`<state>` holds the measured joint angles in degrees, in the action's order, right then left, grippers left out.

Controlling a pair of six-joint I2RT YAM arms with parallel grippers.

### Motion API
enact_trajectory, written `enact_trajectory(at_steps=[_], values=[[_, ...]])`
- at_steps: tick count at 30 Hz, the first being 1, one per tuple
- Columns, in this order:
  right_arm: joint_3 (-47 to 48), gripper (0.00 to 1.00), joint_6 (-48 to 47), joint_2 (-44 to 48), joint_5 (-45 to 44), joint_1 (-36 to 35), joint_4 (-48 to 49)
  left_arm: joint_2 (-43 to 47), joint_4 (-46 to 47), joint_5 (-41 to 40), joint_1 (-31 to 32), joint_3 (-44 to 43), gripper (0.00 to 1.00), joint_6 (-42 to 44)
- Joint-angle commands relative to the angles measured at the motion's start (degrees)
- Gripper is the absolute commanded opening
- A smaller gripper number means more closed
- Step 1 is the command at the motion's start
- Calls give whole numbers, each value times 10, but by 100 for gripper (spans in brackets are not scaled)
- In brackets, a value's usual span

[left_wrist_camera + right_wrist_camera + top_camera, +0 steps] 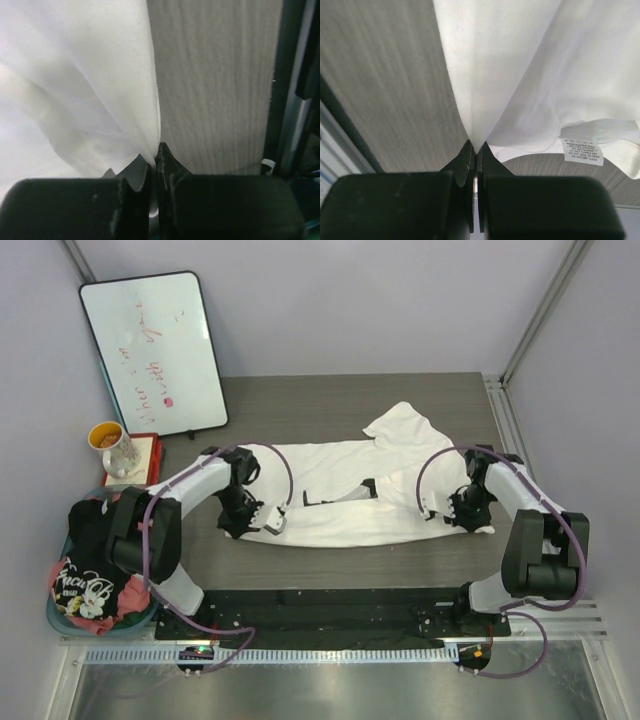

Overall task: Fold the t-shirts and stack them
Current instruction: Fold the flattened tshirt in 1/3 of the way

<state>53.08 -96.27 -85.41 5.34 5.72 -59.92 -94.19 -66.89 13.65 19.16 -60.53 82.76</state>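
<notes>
White t-shirt (pixel 340 485) lies spread across the centre of the table (pixel 300 400), long axis running 9 to 3 o'clock, w/ one flap sticking out toward 1 o'clock. Its chest graphic isn't readable. Only a couple of small dark patches show mid-shirt, can't tell what they are.

Left gripper (pixel 268 522) sits at the shirt's 8 o'clock edge, right gripper (pixel 462 515) at its 4 o'clock edge. From above both sets of tips are blocked by the wrist bodies.

Left wrist cam: left gripper (pixel 157 150) has jaws pressed together on a thin ridge of white t-shirt (pixel 75 75). How far the cloth goes in is hidden.

Right wrist cam: right gripper (pixel 475 146) is likewise clamped on a pinch of white t-shirt (pixel 520 60). Care label (pixel 582 151) lies at 4 o'clock, print too small to read.

Basket (pixel 52 612) at 8 o'clock of the top view is partly behind the left arm. Black t-shirt (pixel 85 575) w/ pale lettering is heaped in it. Pink-red t-shirt (pixel 122 608) only peeks out beneath.

Whiteboard (pixel 155 350) at 11 o'clock, writing too faint to read.
</notes>
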Motion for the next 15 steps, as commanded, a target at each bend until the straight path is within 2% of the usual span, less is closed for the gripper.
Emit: enact_trajectory(at_steps=[1, 3, 4, 5, 6, 7, 8, 9, 11, 13, 15], values=[[-18, 1, -39, 48, -3, -7, -75, 32, -68, 28, 19, 16, 0, 2], [-27, 1, -41, 58, -4, -9, -78, 43, -69, 36, 24, 19, 2, -2], [-29, 2, -41, 59, -5, -10, -78, 46, -72, 38, 25, 18, 17, -5], [-29, 19, -40, 59, -7, -10, -78, 49, -73, 41, 25, 17, 35, -9], [-25, 31, -38, 59, -5, -10, -78, 51, -75, 42, 25, 15, 58, -19], [-23, 44, -32, 59, -4, -10, -79, 56, -83, 43, 25, 8, 62, -22], [-19, 60, -31, 59, -3, -10, -80, 58, -90, 41, 25, 3, 72, -25], [-9, 65, -30, 58, -2, -10, -87, 60, -98, 39, 25, -2, 83, -25], [9, 71, -27, 56, 2, -10, -97, 70, -119, 27, 23, -24, 84, -28], [51, 72, -10, 50, 23, -10, -103, 78, -121, 13, 9, -57, 84, -31], [106, 72, 36, 18, 54, -10, -82, 79, -64, -9, -17, -81, 86, -51]])
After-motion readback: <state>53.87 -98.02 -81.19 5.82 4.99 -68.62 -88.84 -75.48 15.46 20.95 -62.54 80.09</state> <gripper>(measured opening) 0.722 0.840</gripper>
